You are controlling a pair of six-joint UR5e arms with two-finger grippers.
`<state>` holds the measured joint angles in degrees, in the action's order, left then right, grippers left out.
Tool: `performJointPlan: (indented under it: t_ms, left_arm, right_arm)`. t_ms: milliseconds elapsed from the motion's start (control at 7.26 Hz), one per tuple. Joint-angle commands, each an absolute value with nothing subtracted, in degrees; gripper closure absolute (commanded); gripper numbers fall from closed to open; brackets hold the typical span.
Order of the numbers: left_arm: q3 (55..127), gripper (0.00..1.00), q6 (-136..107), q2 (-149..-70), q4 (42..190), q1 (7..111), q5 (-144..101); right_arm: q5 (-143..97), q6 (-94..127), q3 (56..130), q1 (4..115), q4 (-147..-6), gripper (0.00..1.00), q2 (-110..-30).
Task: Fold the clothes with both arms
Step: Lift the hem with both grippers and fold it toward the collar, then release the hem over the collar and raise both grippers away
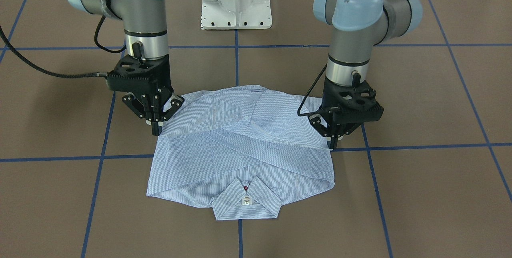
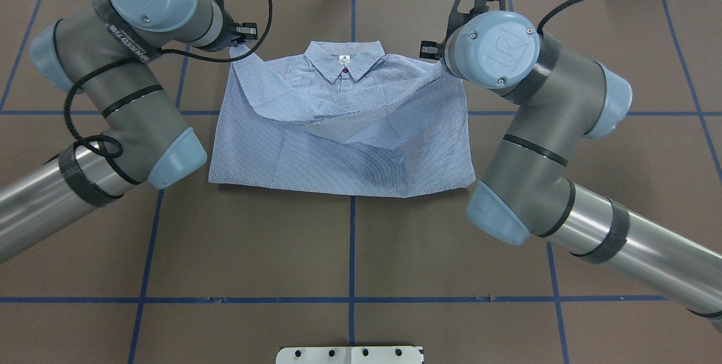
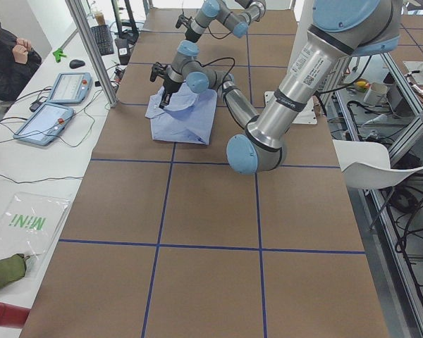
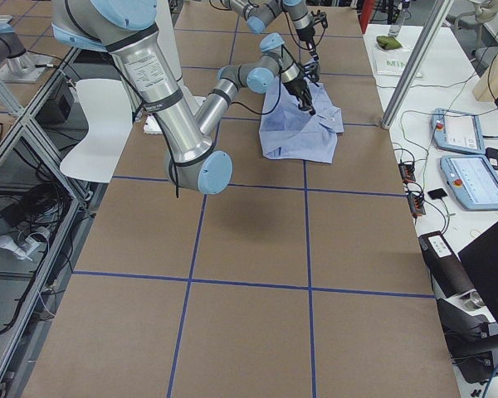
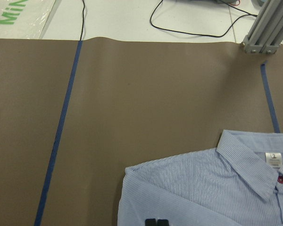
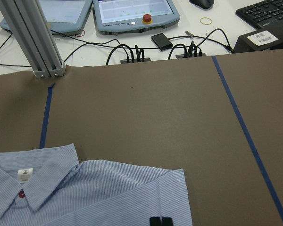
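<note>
Brown table point(image 2: 350, 251) gridded in blue tape, and both arms are out over it: left arm point(image 2: 130, 99), right arm point(image 2: 536, 138). The striped shirt point(image 2: 338, 166) lies between them, its collar point(image 1: 228, 204) on the side away from the robot. The left gripper point(image 1: 332, 141) is pinched narrow on cloth at the shirt's left edge, and the right gripper point(image 1: 156, 127) does the same on the opposite edge. The edge they share runs side to side and sags in the middle over the shirt's body. Each arm sits at its own corner, roughly level with the other, so the lay-down toward the collar looks like a matched, even carry. The tiny white neck tag point(image 1: 246, 200) marks the centreline.
</note>
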<state>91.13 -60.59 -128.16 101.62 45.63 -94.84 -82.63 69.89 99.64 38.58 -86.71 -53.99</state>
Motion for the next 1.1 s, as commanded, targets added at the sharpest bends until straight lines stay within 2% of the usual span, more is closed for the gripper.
performJointPlan:
  t_ms: [0, 276, 964]
  left_arm:
    - [81.3, 1.0, -57.0, -129.0, 111.1, 45.9, -94.8]
    - [77.6, 1.0, -55.6, -128.8, 114.9, 45.9, -94.8]
    - [78.0, 1.0, -54.1, -129.8, 114.9, 48.2, -96.8]
  right_arm:
    - [-84.0, 67.4, 89.2, 38.9, -78.7, 1.0, -53.3]
    - [-85.8, 66.6, 86.7, 40.0, -74.4, 1.0, -54.7]
    - [-89.4, 64.6, 87.7, 44.5, -70.2, 1.0, -53.9]
